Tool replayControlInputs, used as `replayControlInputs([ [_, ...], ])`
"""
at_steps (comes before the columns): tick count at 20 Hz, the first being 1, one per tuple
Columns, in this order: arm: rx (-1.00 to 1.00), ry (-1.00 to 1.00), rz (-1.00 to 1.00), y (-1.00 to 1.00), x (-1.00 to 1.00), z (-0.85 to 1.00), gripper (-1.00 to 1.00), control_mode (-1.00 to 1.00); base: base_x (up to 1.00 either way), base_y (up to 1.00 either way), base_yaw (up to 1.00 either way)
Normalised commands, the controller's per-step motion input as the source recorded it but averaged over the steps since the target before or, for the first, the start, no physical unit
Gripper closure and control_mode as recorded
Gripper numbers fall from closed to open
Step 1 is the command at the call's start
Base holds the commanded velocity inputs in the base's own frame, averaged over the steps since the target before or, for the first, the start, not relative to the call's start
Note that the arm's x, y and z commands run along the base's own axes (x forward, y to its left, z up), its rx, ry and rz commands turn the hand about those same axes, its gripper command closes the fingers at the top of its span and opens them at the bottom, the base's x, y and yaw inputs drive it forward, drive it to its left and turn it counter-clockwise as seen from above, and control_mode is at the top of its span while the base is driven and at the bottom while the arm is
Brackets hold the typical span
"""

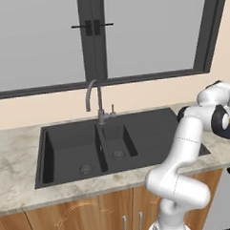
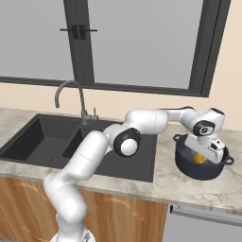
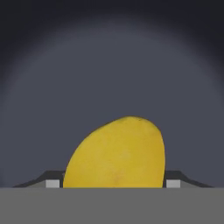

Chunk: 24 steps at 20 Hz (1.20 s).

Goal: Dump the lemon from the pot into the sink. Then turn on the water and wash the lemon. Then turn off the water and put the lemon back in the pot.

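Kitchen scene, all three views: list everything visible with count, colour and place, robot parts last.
lemon: one, yellow, inside the pot, between the end effector's fingers
pot: one, dark navy, on the counter right of the sink
sink: one, black, two basins with a drainboard, set in the counter
faucet: one, grey gooseneck, behind the sink, no water running
counter: one, beige marble
cabinets: wooden, under the counter
window: one, dark frame, above the sink
arm: one, white, stretched right towards the pot
end effector: one, reaching into the pot, fingers either side of the lemon

Glossy white arm [image 2: 90, 156], dark joints
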Motion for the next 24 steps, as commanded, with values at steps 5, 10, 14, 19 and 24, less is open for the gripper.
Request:
replayControlInputs([
  [5, 0.0, -0.09, 0.0, 0.08, 0.0, 0.97, 1.0, -1.0, 0.0, 0.0, 0.0],
  [10, -0.02, -0.22, 0.02, 0.27, -0.18, 1.0, 1.0, -1.0, 0.0, 0.0, 0.0],
  [14, -0.06, -0.16, 0.03, 0.53, -0.48, 1.0, 1.0, -1.0, 0.0, 0.0, 0.0],
  [19, -0.13, -0.1, 0.04, 0.53, -0.72, 0.98, 1.0, -1.0, 0.0, 0.0, 0.0],
  [24, -0.05, -0.1, 0.01, 0.97, -0.4, 0.39, 1.0, -1.0, 0.0, 0.0, 0.0],
])
